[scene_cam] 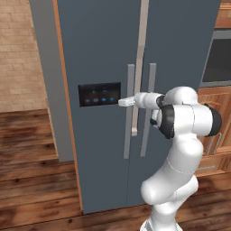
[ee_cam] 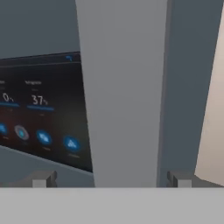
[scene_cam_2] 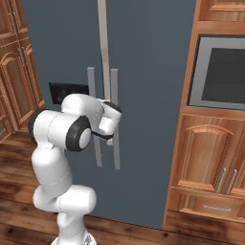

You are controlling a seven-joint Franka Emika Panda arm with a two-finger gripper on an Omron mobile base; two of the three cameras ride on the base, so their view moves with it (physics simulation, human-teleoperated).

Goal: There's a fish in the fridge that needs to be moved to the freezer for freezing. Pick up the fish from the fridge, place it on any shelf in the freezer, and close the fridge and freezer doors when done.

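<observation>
The tall slate-grey appliance stands with both doors shut, so the fish, the fridge shelves and the freezer shelves are hidden. The freezer door [scene_cam: 94,49] is the left one, with a black panel [scene_cam: 99,94] lit by blue lights. The fridge door [scene_cam: 180,45] is to its right. Each door has a grey vertical bar handle: the freezer's [scene_cam: 129,117] and the fridge's [scene_cam: 148,122]. My gripper [scene_cam: 124,102] is open at the freezer door handle [ee_cam: 122,87], which stands between the two fingertips [ee_cam: 43,178] in the hand view. Nothing is held.
A pale long bar [scene_cam: 140,67] runs down between the two handles. Wooden cabinets and a built-in oven [scene_cam_2: 220,72] flank the appliance on the right, more cabinets [scene_cam_2: 14,72] on the left. A brick wall [scene_cam: 18,54] and wood floor [scene_cam: 27,149] lie to the left.
</observation>
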